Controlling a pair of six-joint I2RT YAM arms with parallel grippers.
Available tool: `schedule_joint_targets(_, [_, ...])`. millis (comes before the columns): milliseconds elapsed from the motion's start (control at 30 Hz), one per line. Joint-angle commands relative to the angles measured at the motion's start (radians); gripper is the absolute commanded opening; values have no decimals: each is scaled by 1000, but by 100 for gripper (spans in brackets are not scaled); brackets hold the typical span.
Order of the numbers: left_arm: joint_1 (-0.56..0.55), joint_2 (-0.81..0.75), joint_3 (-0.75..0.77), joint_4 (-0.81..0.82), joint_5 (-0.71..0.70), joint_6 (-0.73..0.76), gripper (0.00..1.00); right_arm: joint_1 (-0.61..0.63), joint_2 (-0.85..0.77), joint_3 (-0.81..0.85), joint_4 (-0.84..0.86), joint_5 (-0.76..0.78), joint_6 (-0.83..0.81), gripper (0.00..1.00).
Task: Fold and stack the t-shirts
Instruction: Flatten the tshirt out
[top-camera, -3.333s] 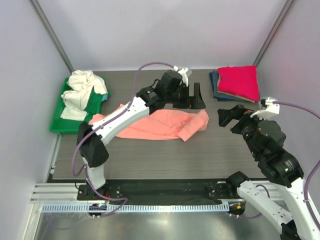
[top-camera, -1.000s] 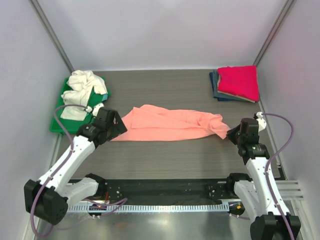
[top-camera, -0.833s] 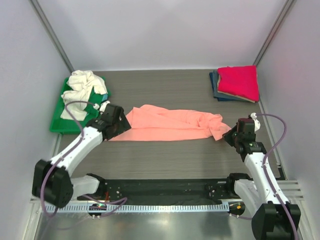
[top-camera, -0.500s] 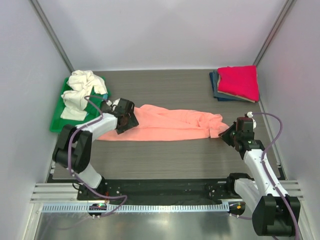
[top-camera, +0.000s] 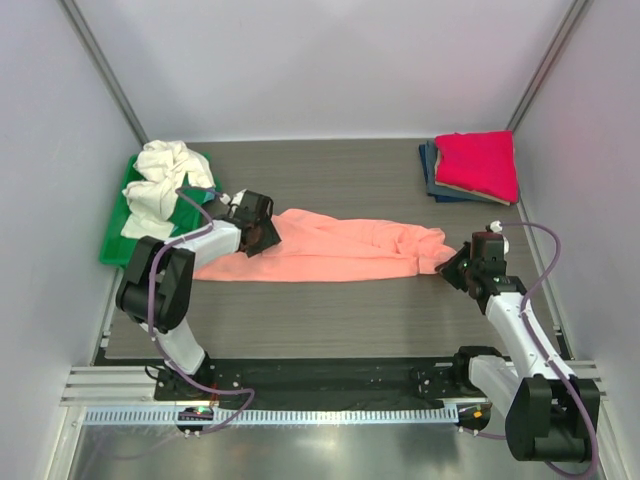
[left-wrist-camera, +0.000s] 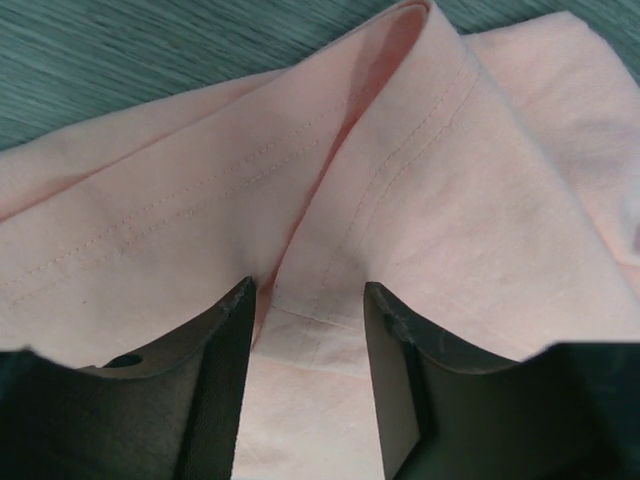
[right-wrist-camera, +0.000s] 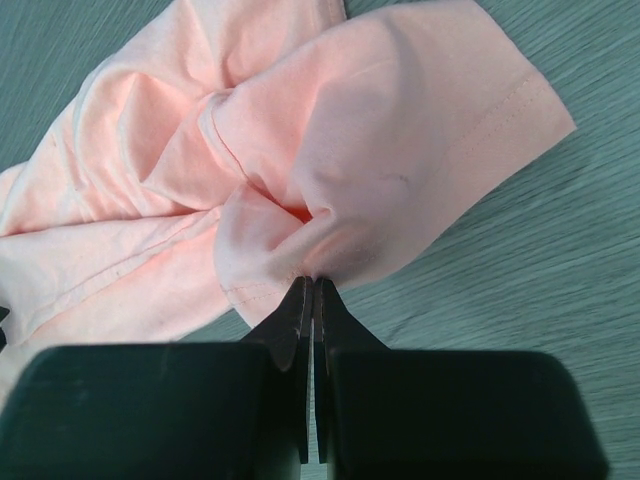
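Salmon-pink t-shirt (right-wrist-camera: 400, 150) pinched by right gripper (right-wrist-camera: 312, 282), stitched hem (right-wrist-camera: 512, 103) showing.

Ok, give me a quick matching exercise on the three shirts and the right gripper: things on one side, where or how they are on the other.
1 salmon-pink shirt
2 cream-white shirt
3 magenta-red shirt
4 right gripper

A crumpled on the green tray
B folded on top of the dark blue shirts
C shut on pink fabric
D stretched out across the table

Pairs: 1-D, 2-A, 3-B, 4-C
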Motion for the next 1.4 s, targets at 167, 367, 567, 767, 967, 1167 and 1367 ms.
schedule_joint_targets(167, [5,-32,-22,62,13,-7,36,-4,20,12,57,-1,-26,1])
schedule_joint_targets(367, [5,-90,-34,59,27,-10,20,-4,22,9,59,-2,-27,1])
schedule_joint_targets(567, [5,-156,-32,35,39,-11,0,-3,13,14,59,-8,-21,1])
schedule_joint_targets(767, [5,-339,23,-88,20,-2,0,-4,-18,105,21,-40,2,1])
schedule_joint_targets(967, [5,-584,188,-330,-63,33,0,-4,-90,360,-116,-19,2,1])
schedule_joint_targets(1167, [5,-774,406,-543,-105,72,0,-4,-144,702,-277,2,5,1])
schedule_joint_targets(1367, [5,-937,615,-605,-42,130,0,-4,-193,1070,-475,132,-39,1])
